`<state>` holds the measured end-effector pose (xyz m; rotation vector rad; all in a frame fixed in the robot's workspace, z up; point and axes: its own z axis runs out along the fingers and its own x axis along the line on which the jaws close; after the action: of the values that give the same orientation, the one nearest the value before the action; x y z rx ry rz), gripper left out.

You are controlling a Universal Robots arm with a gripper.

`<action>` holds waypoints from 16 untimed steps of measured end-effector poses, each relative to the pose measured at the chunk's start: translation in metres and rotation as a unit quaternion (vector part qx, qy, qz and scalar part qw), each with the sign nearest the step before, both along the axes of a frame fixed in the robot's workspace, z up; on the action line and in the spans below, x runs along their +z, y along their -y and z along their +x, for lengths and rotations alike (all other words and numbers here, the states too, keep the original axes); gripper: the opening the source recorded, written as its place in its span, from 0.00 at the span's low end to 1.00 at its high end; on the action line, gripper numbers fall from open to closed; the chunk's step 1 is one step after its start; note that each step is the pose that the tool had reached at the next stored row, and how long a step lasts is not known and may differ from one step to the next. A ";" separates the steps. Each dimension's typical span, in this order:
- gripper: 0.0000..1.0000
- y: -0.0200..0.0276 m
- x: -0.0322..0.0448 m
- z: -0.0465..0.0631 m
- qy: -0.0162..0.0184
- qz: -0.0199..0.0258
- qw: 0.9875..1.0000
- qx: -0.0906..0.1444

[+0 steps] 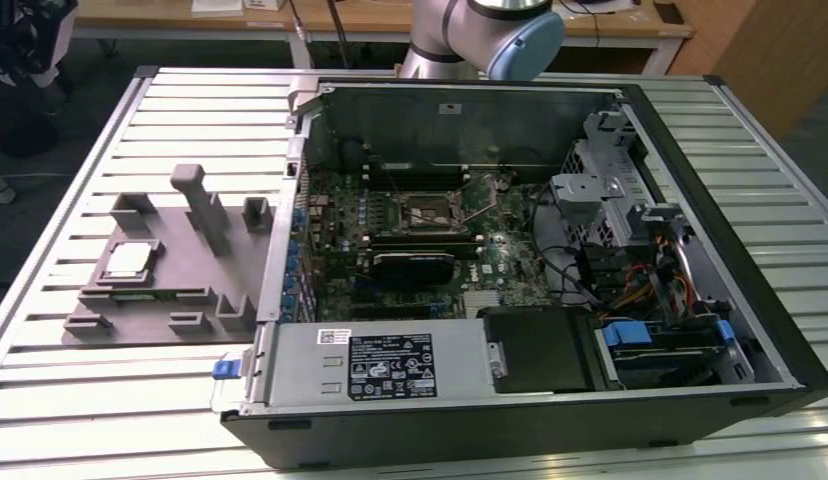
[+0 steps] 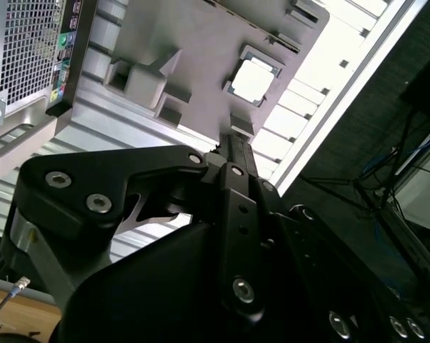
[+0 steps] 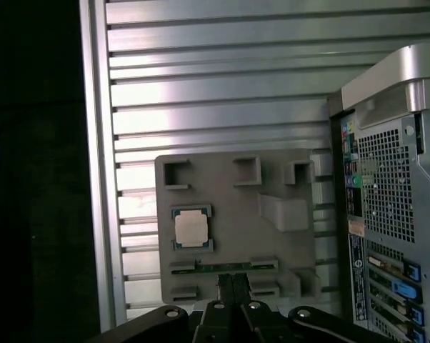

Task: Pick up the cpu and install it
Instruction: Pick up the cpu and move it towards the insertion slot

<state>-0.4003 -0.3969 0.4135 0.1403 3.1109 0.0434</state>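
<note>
My claw was pressed together on nothing, hanging above the grey holder on the slatted worktop. The cpu lay flat in its square nest on that holder, well apart from my claw and outside the open computer case.

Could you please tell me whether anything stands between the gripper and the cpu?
Nothing visible does. In the first wrist view the cpu lies uncovered in its seat on the grey fixture, and the gripper hangs apart from it, with nothing lying over the cpu.
</note>
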 end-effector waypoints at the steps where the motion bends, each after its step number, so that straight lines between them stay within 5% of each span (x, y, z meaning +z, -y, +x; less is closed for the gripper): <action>1: 0.11 0.0000 -0.0017 0.000 0.000 0.000 1.000 0.000; 16: 0.11 -0.0001 -0.0272 0.000 0.000 -0.006 1.000 0.000</action>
<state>-0.4004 -0.3968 0.3864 0.1401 3.1108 0.0252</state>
